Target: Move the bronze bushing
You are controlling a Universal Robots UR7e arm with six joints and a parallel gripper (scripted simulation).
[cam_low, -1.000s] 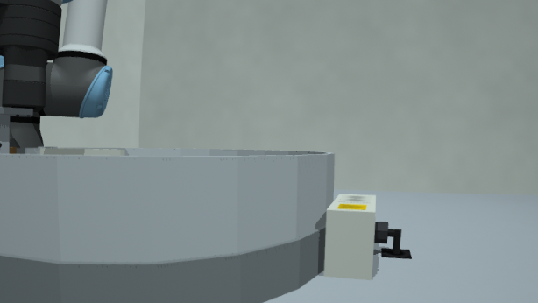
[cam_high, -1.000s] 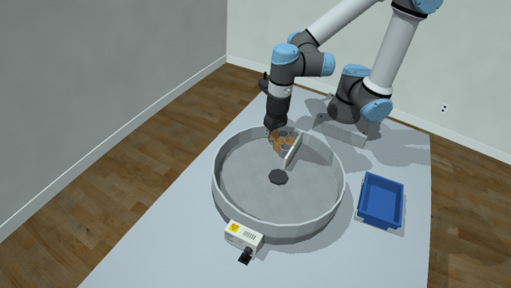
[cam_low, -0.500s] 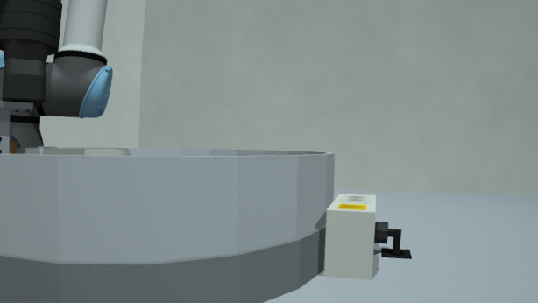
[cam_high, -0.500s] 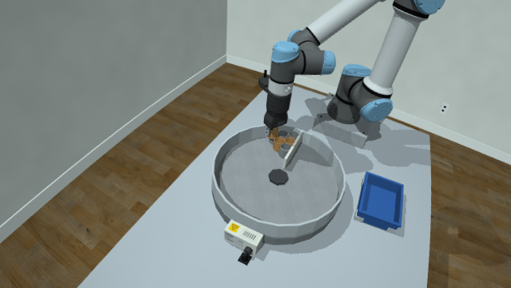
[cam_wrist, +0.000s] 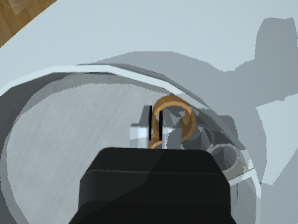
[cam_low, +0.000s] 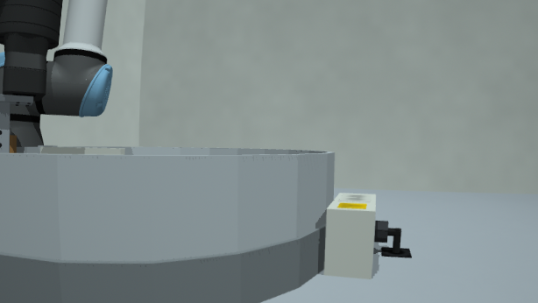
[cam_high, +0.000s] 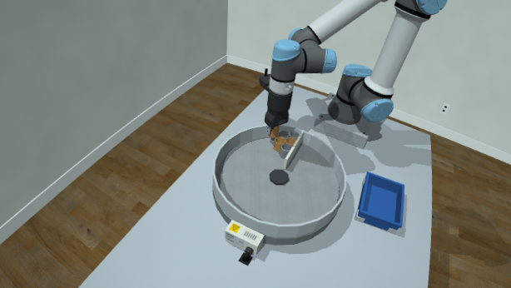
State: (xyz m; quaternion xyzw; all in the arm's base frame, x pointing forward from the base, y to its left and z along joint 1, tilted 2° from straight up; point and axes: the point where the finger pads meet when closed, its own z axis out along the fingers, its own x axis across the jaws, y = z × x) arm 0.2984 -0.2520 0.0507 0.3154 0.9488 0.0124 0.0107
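Gripping one tall bronze sleeve bushing [cam_high: 275, 132] [cam_low: 13, 144] [cam_wrist: 189, 125] by its wall, the jaws stand over the round grey walled turntable [cam_high: 287, 228] [cam_low: 175, 210] [cam_wrist: 115, 69]; the blue rectangular crate [cam_high: 403, 204] lies well apart, toward the counter's [cam_high: 166, 250] [cam_low: 460, 245] [cam_wrist: 200, 30] right edge, top view.
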